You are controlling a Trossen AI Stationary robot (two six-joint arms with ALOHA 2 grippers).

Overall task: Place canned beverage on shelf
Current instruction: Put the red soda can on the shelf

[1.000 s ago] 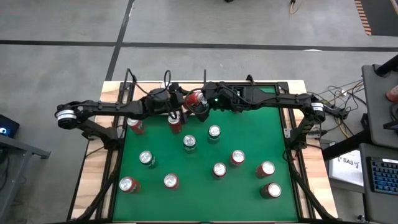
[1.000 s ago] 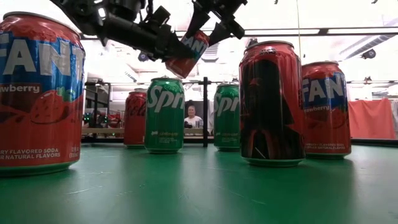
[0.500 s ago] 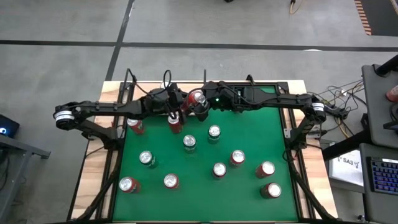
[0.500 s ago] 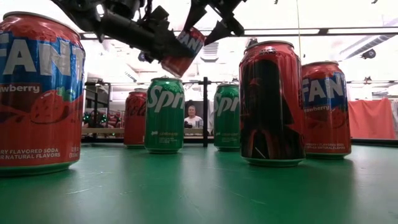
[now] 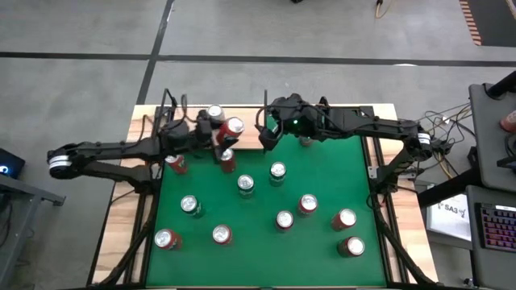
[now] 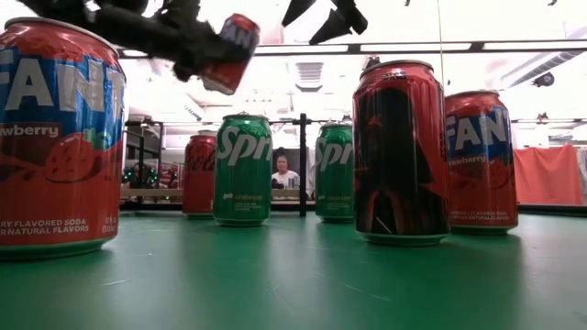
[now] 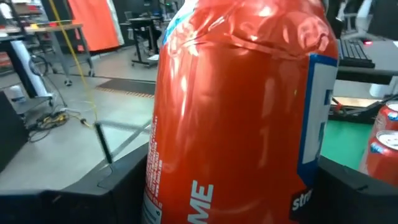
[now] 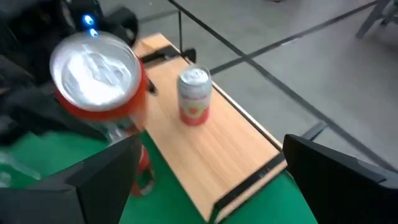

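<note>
Aloft, left claw gripping Fanta can (strawberry), Sprite cans below

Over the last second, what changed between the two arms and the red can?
The right gripper let go of the red Fanta can and drew back with its jaws open. The left gripper now holds the can alone, having carried it left toward the shelf, where one can already stands. The cans on the green felt stayed put.
</note>
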